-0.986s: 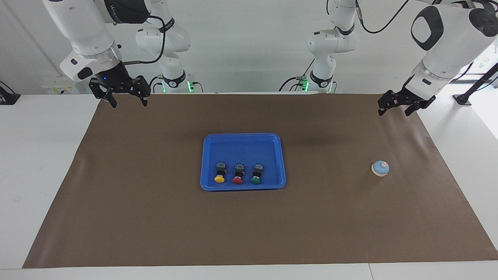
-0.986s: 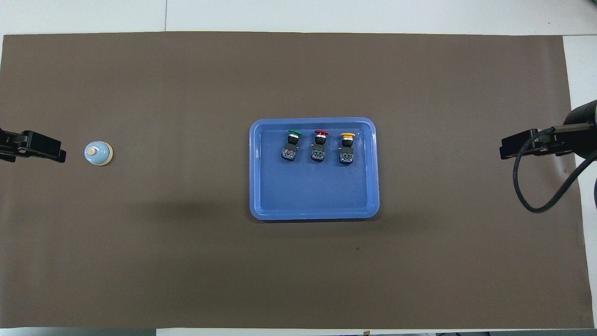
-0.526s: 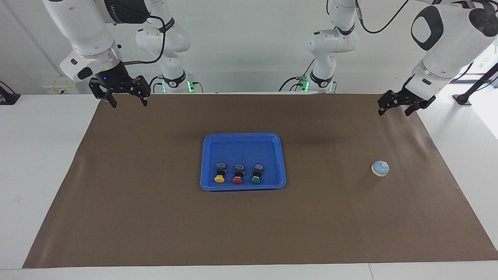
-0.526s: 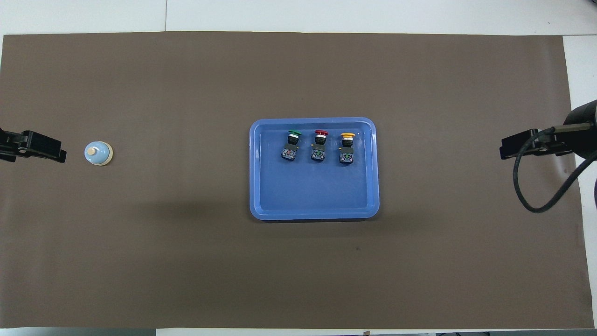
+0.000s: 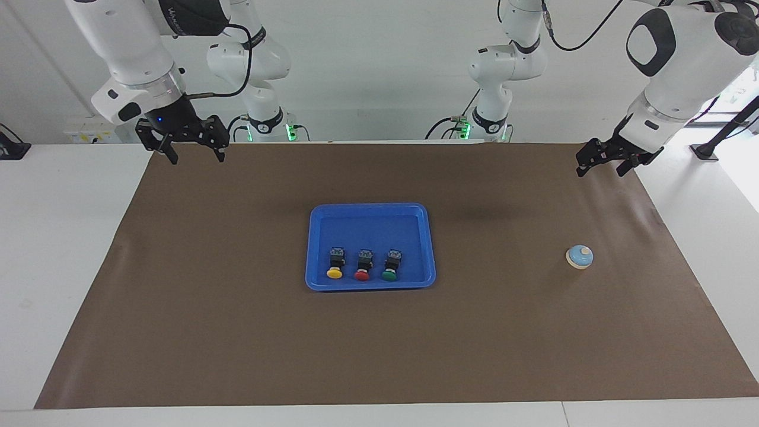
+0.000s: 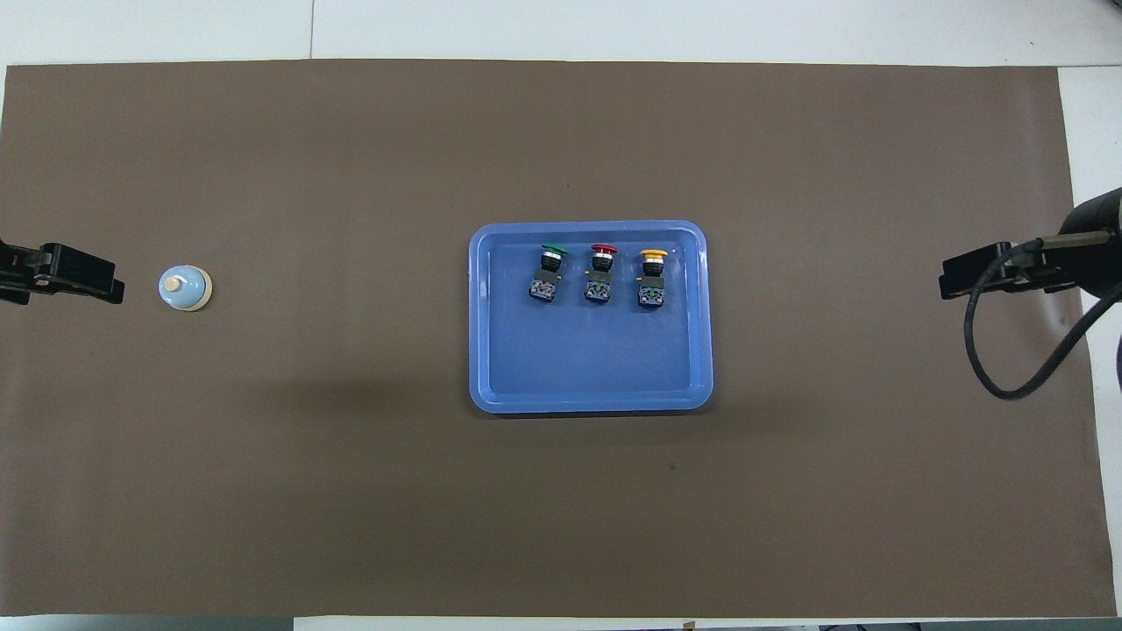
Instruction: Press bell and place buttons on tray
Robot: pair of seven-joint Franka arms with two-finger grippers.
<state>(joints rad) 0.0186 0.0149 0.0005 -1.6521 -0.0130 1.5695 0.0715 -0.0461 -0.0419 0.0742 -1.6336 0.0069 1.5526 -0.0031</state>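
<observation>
On the brown mat (image 6: 351,482) few things stand in a gripper's way. The blue tray (image 6: 491,350) sits at the centre, its raised rim a low kerb all round; three buttons (image 6: 598,273) lie in a row at the tray's twelve o'clock, well away from the robots, so its six o'clock half is bare floor — room to come down. The bell (image 6: 184,288) stands alone at nine o'clock from the tray in the overhead view, well apart, with open mat all around it.
</observation>
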